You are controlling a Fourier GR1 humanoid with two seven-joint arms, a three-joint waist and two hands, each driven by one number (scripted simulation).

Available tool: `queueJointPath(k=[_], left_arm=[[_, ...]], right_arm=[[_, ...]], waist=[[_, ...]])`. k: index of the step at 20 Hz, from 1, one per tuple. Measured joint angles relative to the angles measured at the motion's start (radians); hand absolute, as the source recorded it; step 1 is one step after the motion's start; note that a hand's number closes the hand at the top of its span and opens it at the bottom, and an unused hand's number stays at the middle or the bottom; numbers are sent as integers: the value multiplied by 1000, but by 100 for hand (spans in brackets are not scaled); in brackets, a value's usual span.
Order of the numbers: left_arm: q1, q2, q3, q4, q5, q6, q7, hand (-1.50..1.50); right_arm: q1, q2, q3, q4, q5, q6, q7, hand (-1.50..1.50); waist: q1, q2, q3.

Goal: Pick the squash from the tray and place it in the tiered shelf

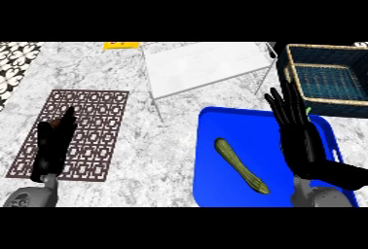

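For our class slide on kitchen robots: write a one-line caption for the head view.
Squash lies on the blue tray; open right hand hovers beside it, white shelf beyond.

The right hand (298, 141) hides the right side of the blue tray (215, 189) and all but a sliver of a small green thing (307, 111), too little to identify. The tray runs out at the view's lower edge, the dark wicker basket (330, 107) is cut by the right edge, and a yellow object (120, 44) at the top edge is too cropped to name
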Motion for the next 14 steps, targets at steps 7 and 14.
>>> queueJointPath(k=[7,14], left_arm=[[-7,-27,15,-2,75,-59,38,0],[-1,-69,4,-2,139,-119,70,0]], right_arm=[[-97,-296,-105,114,66,220,-31,150],[-197,-418,-103,494,173,385,-100,-150]], waist=[[7,20,-22],[25,27,-19]])
